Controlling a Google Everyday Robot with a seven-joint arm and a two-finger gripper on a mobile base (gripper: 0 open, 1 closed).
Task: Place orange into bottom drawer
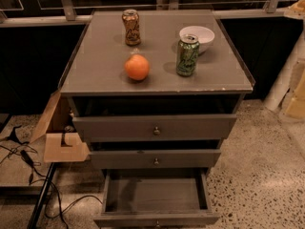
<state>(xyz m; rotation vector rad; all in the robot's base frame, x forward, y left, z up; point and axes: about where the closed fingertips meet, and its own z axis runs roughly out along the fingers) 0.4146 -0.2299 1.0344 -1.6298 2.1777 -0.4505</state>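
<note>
On the desk (95, 66), near its front edge, the orange (137, 67) sits above the open bottom drawer (156, 197). The gripper cannot be made out, so its state and bearing cannot be told.

Open bottom drawer (155, 194) free from above; gripper cannot be made out.

There is only one camera view. It stands before the front edge of the grey cabinet (95, 66), higher than its top, and looks down toward the far edge. It is quite near: the open bottom drawer (152, 194) reaches the lower border. The gripper cannot be made out in this view.
</note>
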